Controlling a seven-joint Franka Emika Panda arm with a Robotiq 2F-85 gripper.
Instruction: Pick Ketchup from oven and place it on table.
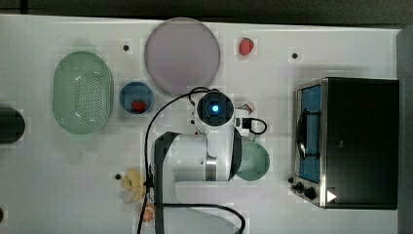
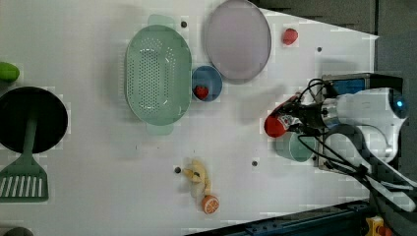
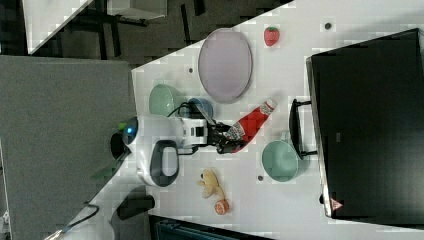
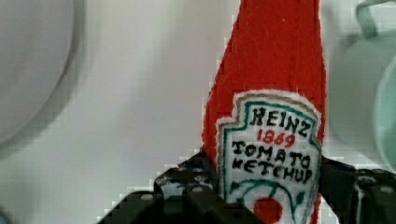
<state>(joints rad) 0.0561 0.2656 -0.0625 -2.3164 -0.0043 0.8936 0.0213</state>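
Ketchup (image 4: 273, 116) clasped in end effector (image 3: 229, 139), above white table (image 1: 58, 170), oven (image 1: 360, 141) door shut, dark floor beyond

Ketchup (image 3: 251, 123) (in gripper (image 3: 226, 141)) — between plate (image 3: 225, 65) and cup (image 3: 280, 161).

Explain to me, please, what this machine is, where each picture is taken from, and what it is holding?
It is one white robot arm on a white table. Three cameras look down at the scene from different sides; the fourth sits on the wrist, just behind the gripper. The gripper is shut on a red ketchup bottle, label readable in the wrist view. The oven stands with its door closed. On the table lie a colander, a plate, a mug and a strawberry.
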